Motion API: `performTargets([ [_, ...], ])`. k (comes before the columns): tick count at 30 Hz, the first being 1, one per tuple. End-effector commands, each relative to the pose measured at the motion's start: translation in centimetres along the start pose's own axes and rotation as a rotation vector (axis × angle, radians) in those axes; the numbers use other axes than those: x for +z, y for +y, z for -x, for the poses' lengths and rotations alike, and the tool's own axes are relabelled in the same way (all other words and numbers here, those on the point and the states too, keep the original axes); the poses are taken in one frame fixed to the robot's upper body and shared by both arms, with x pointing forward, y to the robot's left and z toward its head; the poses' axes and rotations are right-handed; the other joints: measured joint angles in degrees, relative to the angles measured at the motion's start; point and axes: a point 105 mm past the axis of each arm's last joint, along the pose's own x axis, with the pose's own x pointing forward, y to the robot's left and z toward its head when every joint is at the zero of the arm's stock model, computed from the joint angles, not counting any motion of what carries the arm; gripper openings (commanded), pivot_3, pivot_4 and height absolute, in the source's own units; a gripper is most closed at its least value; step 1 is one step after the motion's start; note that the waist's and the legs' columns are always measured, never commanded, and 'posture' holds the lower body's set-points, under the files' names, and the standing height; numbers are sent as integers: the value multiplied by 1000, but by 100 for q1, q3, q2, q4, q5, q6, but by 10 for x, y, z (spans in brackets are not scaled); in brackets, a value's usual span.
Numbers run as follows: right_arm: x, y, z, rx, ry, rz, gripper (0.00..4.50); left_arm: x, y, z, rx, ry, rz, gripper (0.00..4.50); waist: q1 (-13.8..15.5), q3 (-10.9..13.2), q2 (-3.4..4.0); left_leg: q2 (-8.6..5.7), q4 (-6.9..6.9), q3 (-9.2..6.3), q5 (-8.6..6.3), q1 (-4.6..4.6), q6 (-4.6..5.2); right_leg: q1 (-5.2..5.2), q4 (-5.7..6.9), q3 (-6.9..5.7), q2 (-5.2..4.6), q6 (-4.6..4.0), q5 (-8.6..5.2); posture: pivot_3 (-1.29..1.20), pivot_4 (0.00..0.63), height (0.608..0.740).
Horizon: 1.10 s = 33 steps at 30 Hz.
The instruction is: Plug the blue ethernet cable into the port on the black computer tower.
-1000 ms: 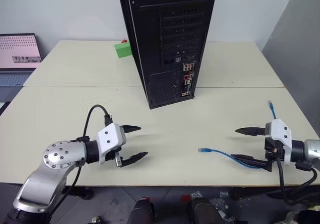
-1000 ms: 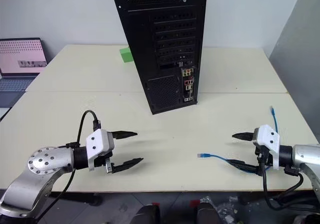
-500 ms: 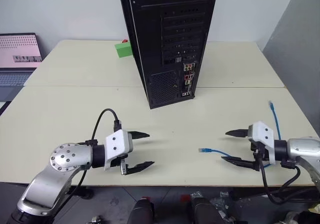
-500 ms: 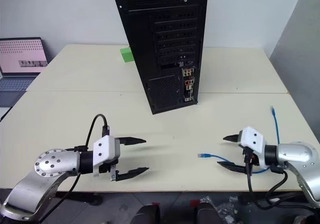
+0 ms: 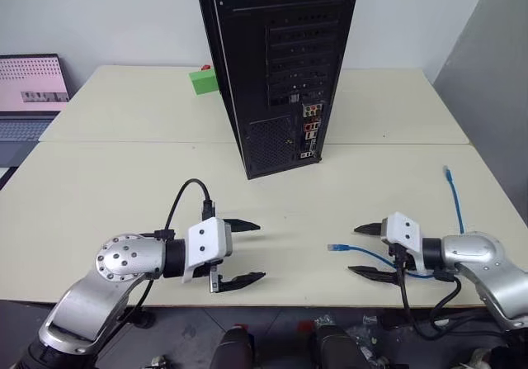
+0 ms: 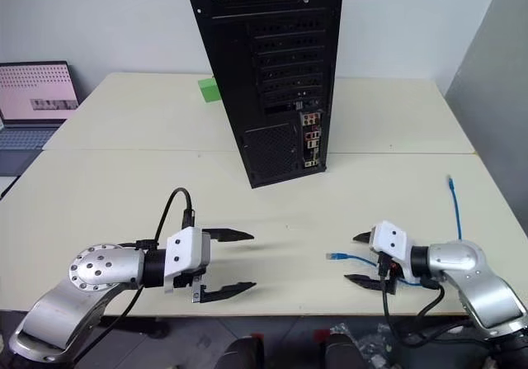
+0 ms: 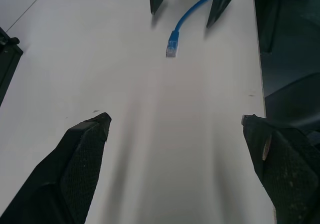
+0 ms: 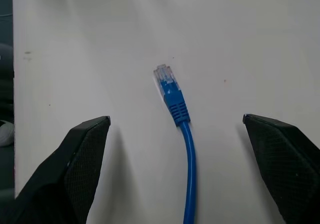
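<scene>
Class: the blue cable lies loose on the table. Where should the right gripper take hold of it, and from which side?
Probably the blue boot just behind the clear plug of the cable. The plug lies flat, pointing away from the open right gripper, whose fingers already flank it, so come from the cord side and close across the boot, leaving the plug free.

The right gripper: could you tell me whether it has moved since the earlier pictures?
Yes. The right gripper has moved leftward along the blue ethernet cable, toward its near plug, which lies unmoved on the table.

2 silver-grey metal arms with rounded joint housings; ring of small screws on the left one. White blocky wrist housings, looping black cables, left end effector (image 5: 244, 252) and right end effector (image 5: 365, 251) each with 2 black tapered, textured fingers.
</scene>
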Motion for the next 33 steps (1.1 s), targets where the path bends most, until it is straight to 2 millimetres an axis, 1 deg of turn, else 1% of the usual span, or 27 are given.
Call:
performTargets([
  [1, 4, -6, -8, -10, -9, 39, 4500, 9, 1, -2, -7, -24, -54, 4486, -5, 0, 0, 0, 0, 0, 0, 1, 0, 0, 1, 1, 0, -1, 0, 0, 150, 740],
  [7, -3, -13, -14, -7, 6, 52, 4500, 9, -2, -4, -23, -12, -55, 4486, 1, 0, 0, 0, 0, 0, 0, 1, 0, 0, 0, 0, 0, -3, 2, 0, 150, 740],
  [8, -4, -14, -14, -12, 12, 57, 4142, 9, -3, -4, -27, -12, -48, 4500, 0, 0, 0, 0, 0, 0, 0, 1, 0, 1, 0, 0, 0, -3, 2, 0, 150, 740],
  [9, -6, -15, -14, -13, 20, 65, 4048, 9, -4, -4, -29, -12, -44, 4500, -1, 0, 0, 0, 0, 0, 0, 1, 0, 1, 0, 0, 0, -3, 2, 0, 150, 740],
  [14, -10, -20, -13, -20, 47, 93, 2816, 11, -5, -4, -30, -16, -43, 4500, 0, -1, -1, 0, 1, 0, 0, 3, 0, 5, 0, 0, 0, -3, 2, 0, 150, 740],
  [15, -10, -20, -13, -19, 50, 101, 2508, 11, -6, -4, -29, -17, -42, 4500, 0, -1, -1, 0, 1, 0, 0, 4, 0, 5, 0, 0, 0, -3, 2, 0, 150, 740],
  [17, -10, -21, -13, -18, 52, 111, 2091, 11, -6, -4, -29, -16, -40, 4500, 0, -1, -1, 0, 1, -1, 0, 4, 0, 6, 0, 0, 0, -3, 2, 0, 150, 740],
  [19, -11, -21, -12, -15, 54, 119, 1573, 10, -6, -4, -28, -14, -38, 4500, 0, -1, -1, 0, 1, -1, 0, 4, 0, 6, 1, 0, 0, -3, 2, 0, 150, 740],
  [20, -11, -21, -12, -15, 55, 121, 1396, 10, -6, -4, -28, -13, -37, 4500, 0, -1, -1, 0, 1, -1, 0, 5, 0, 6, 1, 0, 0, -4, 2, 0, 150, 740],
  [22, -12, -21, -9, -10, 68, 140, 832, 10, -7, -5, -28, -15, -36, 4500, 2, -1, -2, 0, 1, -1, 0, 5, 0, 6, 1, 0, 0, -4, 2, 0, 150, 740],
  [25, -11, -21, -7, -9, 66, 157, 178, 9, -6, -6, -26, -19, -33, 4500, 3, -1, -2, -1, 2, -1, 0, 5, 0, 7, 0, -1, -1, -3, 2, 0, 150, 740],
  [30, 13, -20, -12, 2, -6, 185, 109, 12, 6, -9, 25, -80, 40, 4500, 4, -1, -2, 0, 2, -1, 0, 4, 0, 8, 1, -1, -1, -4, 3, 0, 150, 740],
  [33, 33, -16, -17, 23, -49, 211, 108, 9, 11, -12, 32, -72, 30, 4500, -11, -1, -1, 0, 3, -3, 0, 4, 0, 5, 2, -2, 0, -4, 2, 0, 150, 740],
])
